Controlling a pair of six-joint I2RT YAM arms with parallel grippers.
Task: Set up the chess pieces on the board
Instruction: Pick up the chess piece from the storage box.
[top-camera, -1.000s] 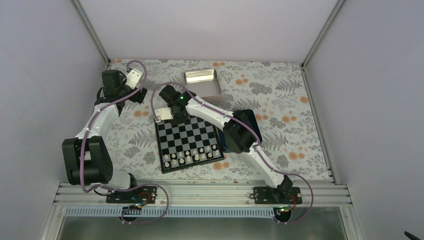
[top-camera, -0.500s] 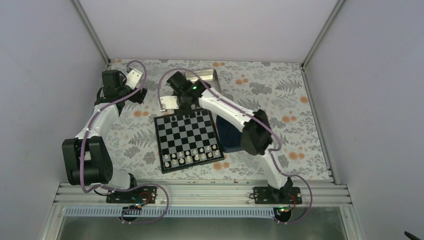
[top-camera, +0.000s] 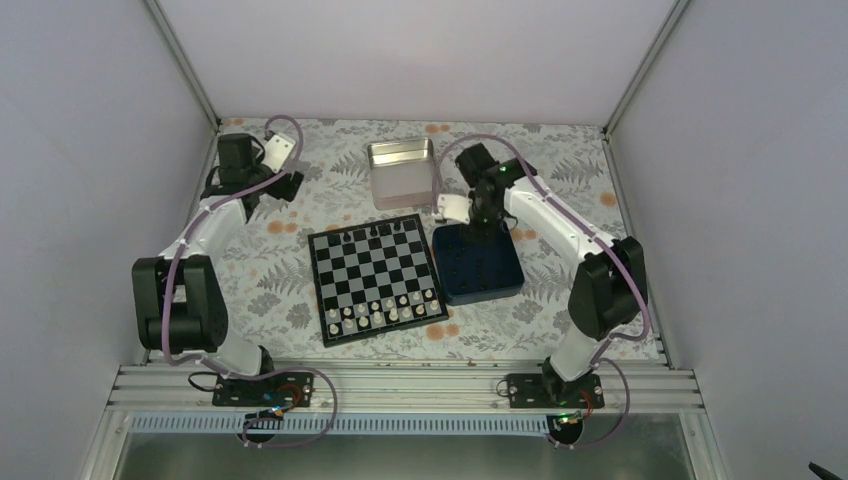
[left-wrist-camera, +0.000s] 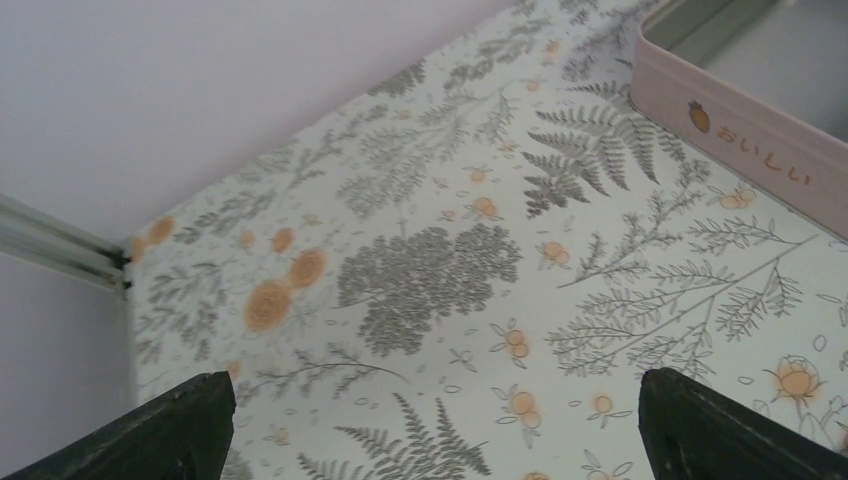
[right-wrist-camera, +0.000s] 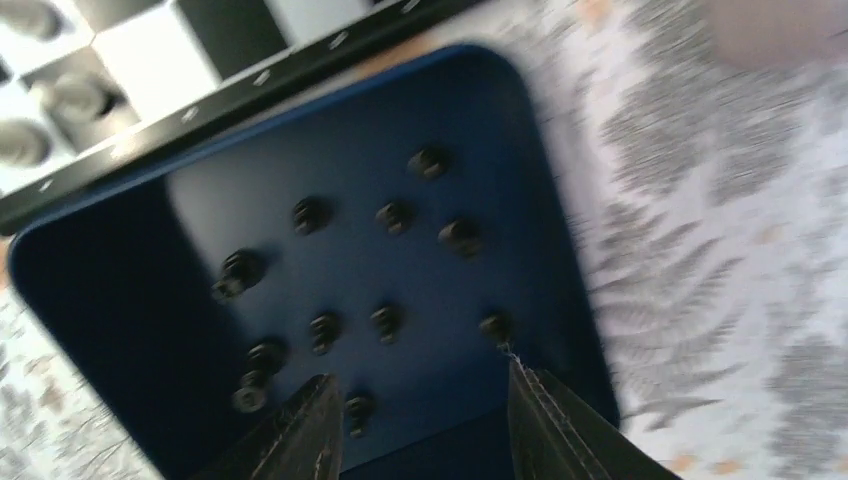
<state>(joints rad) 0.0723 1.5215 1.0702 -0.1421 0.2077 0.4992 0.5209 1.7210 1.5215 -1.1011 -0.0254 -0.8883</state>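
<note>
Right gripper hovers over box, jaws apart, empty; next: clamp one black piece. Left gripper gapes wide.

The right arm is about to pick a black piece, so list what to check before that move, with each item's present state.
1. The right gripper hangs over the blue box: ok.
2. Its fingers are apart with nothing between them: ok.
3. There are black chess pieces to pick: ok, several lie scattered in the box.
4. One piece is lined up between the fingers: cannot tell, the wrist view is blurred.
5. The board has free squares on its far side: ok, only a few black pieces stand there.
6. The left gripper is out of the way: ok, open over the cloth near the tin.
</note>
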